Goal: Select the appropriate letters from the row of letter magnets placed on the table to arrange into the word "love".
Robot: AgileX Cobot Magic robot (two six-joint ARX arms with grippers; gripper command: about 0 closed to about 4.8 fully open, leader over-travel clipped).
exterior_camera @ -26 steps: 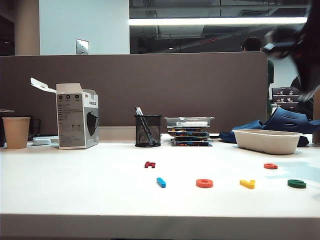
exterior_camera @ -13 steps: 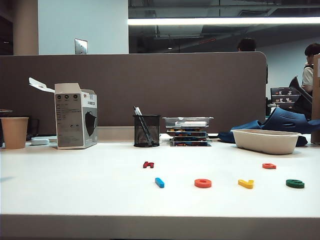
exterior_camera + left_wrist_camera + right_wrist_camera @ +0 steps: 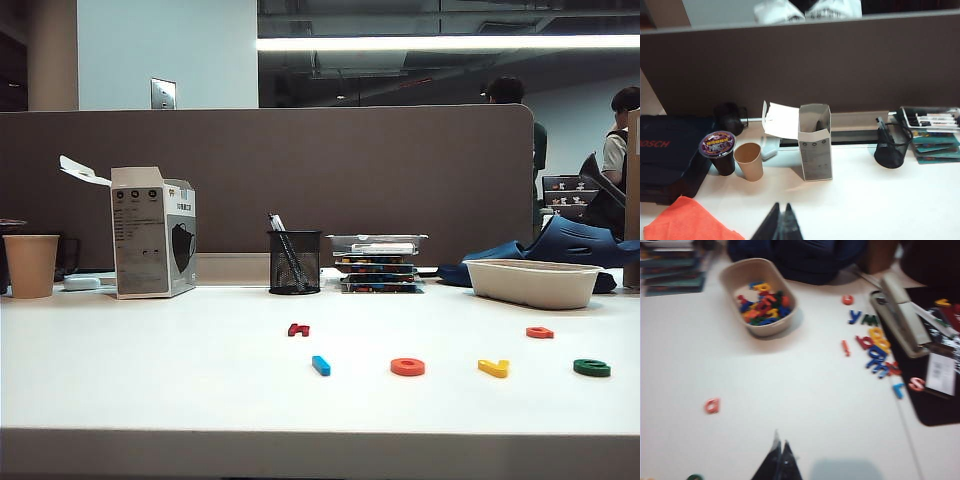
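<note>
Six letter magnets lie in a loose row on the white table [image 3: 150, 385]. They are a dark red blocky letter [image 3: 298, 329], a blue bar [image 3: 321, 365], an orange-red ring [image 3: 407, 367], a yellow V [image 3: 493, 368], an orange-red angular letter [image 3: 540, 332] and a dark green letter [image 3: 592, 367]. Neither arm shows in the exterior view. My right gripper [image 3: 780, 441] is shut and empty, raised over the table near the orange-red angular letter [image 3: 712, 405] and the green letter [image 3: 695, 477]. My left gripper [image 3: 781, 205] is shut and empty above the table's left part, with no magnets in its view.
A beige tray [image 3: 533, 282] holding several spare letters [image 3: 761, 302] stands at the back right. More loose letters [image 3: 875, 345] and a stapler [image 3: 900, 315] lie beyond it. A white box [image 3: 153, 232], paper cup [image 3: 31, 265], mesh pen holder [image 3: 295, 261] and stacked cases [image 3: 379, 262] line the partition. An orange cloth [image 3: 687, 220] lies left.
The blurred right arm that showed at the exterior view's upper right a second ago has left that view. The letter magnets have not moved.
</note>
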